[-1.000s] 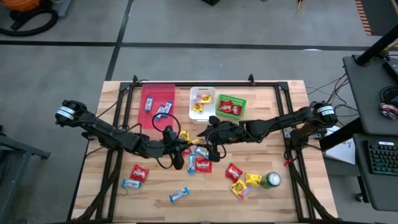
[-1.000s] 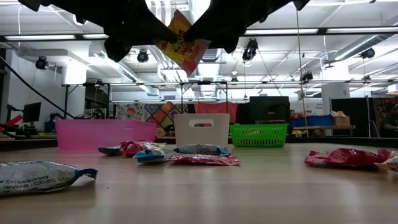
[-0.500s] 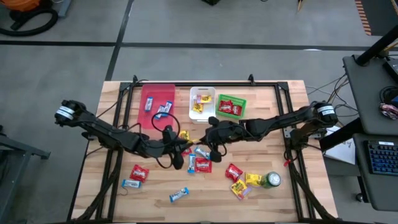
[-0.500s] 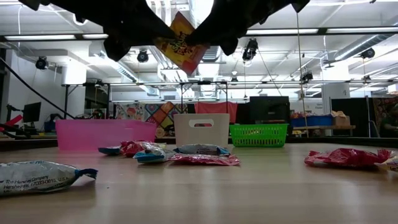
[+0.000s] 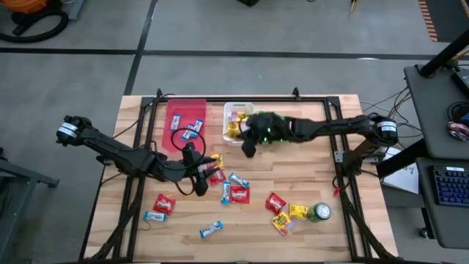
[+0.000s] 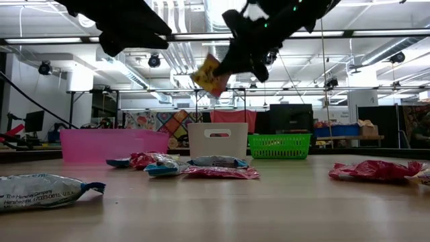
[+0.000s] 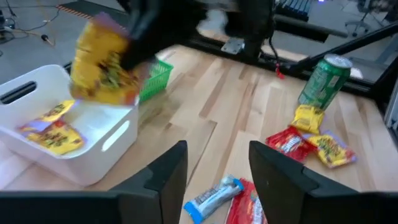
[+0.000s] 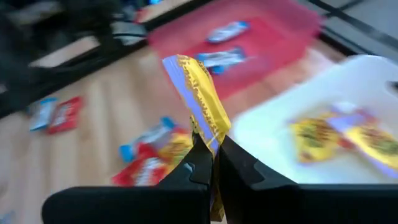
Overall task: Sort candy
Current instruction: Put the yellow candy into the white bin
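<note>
My right gripper [image 5: 246, 139] is shut on a yellow candy packet [image 6: 209, 75], held high by the near edge of the white bin [image 5: 238, 110], which holds yellow packets [image 8: 336, 140]. My left gripper [image 7: 217, 180] stands open and holds nothing, over the table's middle [image 5: 205, 170], above loose candy [image 5: 233, 189]. The pink tray [image 5: 183, 121] holds blue bars. The right arm partly hides the green basket [image 6: 279, 144]. More red, yellow and blue candy [image 5: 282, 209] lies flat on the near half of the table. My right gripper pinches the yellow packet by one end [image 8: 208, 142] between its two fingers. The rest of the packet [image 8: 196, 93] sticks out past the fingertips. In the low view it hangs tilted below the fingers [image 6: 235, 60], lifted well clear of the table.
A green drink can [image 5: 319, 213] stands near the right front beside yellow packets. A red packet [image 5: 163, 204] and blue bars [image 5: 210, 230] lie at the front left. A black frame runs along the table's far edge [image 5: 242, 99].
My right gripper has shut on the yellow packet that my left gripper held, and my left gripper has opened and let go. The right gripper has carried the packet toward the far edge, to the white bin. My left gripper has stayed over the table's middle.
</note>
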You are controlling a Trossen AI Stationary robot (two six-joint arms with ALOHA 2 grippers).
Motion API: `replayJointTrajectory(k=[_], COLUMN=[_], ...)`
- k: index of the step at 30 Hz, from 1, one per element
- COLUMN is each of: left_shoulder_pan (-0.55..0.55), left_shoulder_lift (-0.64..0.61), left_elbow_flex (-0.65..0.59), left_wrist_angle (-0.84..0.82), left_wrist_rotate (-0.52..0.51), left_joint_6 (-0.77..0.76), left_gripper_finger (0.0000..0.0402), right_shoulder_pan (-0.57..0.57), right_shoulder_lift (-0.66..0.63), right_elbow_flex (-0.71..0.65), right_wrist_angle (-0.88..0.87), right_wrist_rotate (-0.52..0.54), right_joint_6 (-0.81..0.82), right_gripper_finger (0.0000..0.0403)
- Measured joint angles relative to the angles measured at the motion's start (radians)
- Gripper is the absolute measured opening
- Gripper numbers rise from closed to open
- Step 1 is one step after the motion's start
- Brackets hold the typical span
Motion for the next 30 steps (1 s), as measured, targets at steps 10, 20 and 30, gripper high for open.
replayJointTrajectory(k=[10, 20, 30], left_shoulder_pan=[0.0, 0.0, 0.0], left_shoulder_lift=[-0.106, -0.12, -0.119], left_elbow_flex=[0.0, 0.0, 0.0], left_wrist_angle=[-0.112, -0.159, -0.168], left_wrist_rotate=[-0.006, -0.048, -0.048], left_joint_6=[0.002, 0.008, 0.005], left_gripper_finger=[0.016, 0.016, 0.016], right_shoulder_pan=[-0.202, -0.233, -0.246], right_shoulder_lift=[0.054, 0.21, 0.347], right_elbow_flex=[0.001, 0.12, 0.339], right_wrist_angle=[-0.039, -0.144, -0.445], right_wrist_rotate=[-0.055, -0.2, -0.203], right_joint_6=[0.009, -0.196, -0.378], right_gripper_finger=[0.0009, 0.0009, 0.0009])
